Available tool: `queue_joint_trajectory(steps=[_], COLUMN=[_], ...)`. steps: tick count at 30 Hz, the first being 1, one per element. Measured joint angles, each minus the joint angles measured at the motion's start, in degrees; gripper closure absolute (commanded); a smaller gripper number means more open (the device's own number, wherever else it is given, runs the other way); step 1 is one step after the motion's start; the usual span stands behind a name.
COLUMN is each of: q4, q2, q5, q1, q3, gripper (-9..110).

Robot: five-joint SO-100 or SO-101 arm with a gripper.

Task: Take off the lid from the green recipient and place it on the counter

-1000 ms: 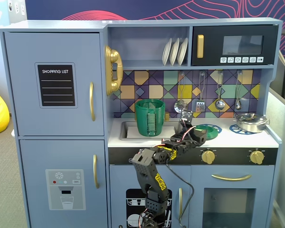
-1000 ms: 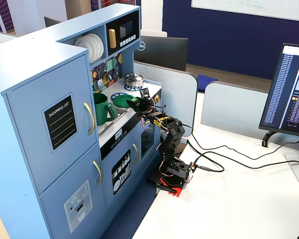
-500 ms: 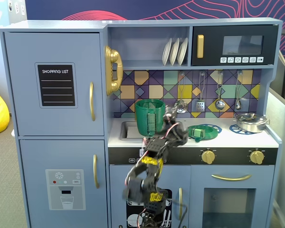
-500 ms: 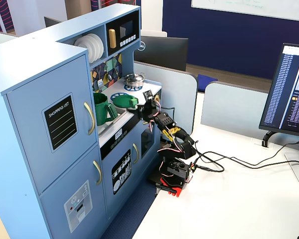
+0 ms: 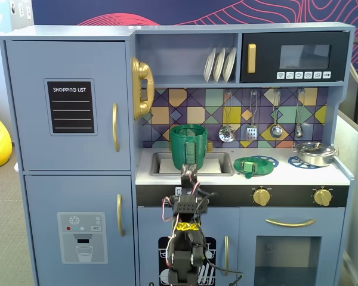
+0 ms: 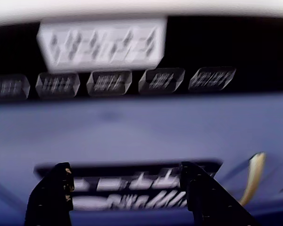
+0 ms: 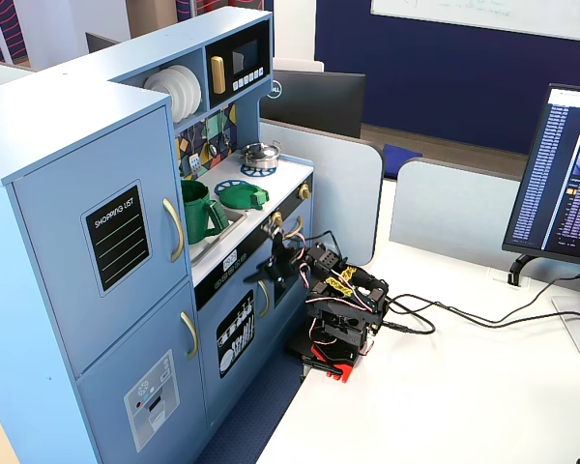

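Note:
The green recipient (image 5: 188, 146) stands upright with no lid on it, at the sink (image 5: 218, 170) of the counter (image 5: 286, 175); it also shows in the other fixed view (image 7: 201, 211). The lid (image 5: 255, 165) lies flat on the counter to the right of the sink, over a blue burner print, and shows in the other fixed view too (image 7: 244, 196). My gripper (image 5: 188, 171) is in front of the counter's front edge, below the recipient. In the blurred wrist view the gripper (image 6: 127, 188) is open and empty, facing the kitchen's front panel.
A silver pot (image 5: 315, 153) sits on the right burner. Gold knobs (image 5: 261, 195) line the black front band. White plates (image 5: 219, 64) stand on the shelf above. The arm's base (image 7: 338, 324) stands on a white desk, with cables and a monitor (image 7: 568, 174) to the right.

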Motion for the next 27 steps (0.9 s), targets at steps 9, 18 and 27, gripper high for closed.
queue_joint_trajectory(steps=[9,18,27], q4=[-2.29,20.48,32.78], q2=[4.13,4.48,5.89], q5=[0.79,4.83,8.09], q1=[-3.78,-5.45,-5.27], q3=[11.95,12.39,12.04], gripper=[88,94,93])
